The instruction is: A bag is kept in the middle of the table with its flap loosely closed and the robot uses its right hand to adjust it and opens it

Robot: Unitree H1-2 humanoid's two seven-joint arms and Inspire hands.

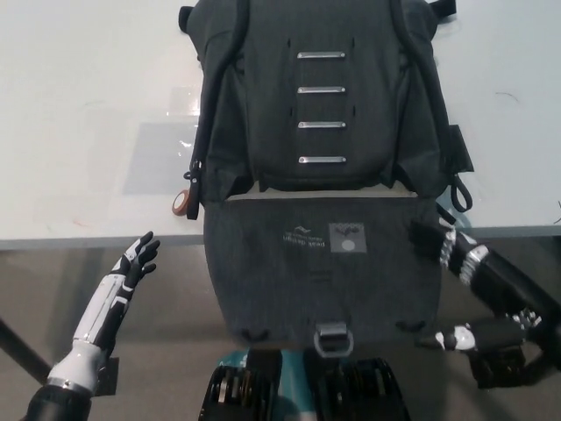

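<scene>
A dark grey backpack [320, 96] lies in the middle of the white table [79, 105], with silver bars down its front. Its flap [320, 272] is folded out toward me and hangs flat over the table's front edge, logo patch up and buckle [331, 336] at its lower rim. My black right hand [486, 279] is below the table edge, just right of the flap. It is open, with one fingertip [428, 237] touching the flap's right edge and another lower, clear of it. My white left hand [131, 267] rests open at the lower left, away from the bag.
An orange-brown zipper pull ring [181, 203] lies at the bag's left side near the table's front edge. A clear sheet [162, 153] is stuck to the table left of the bag. A black loop [460, 191] hangs at the bag's right side.
</scene>
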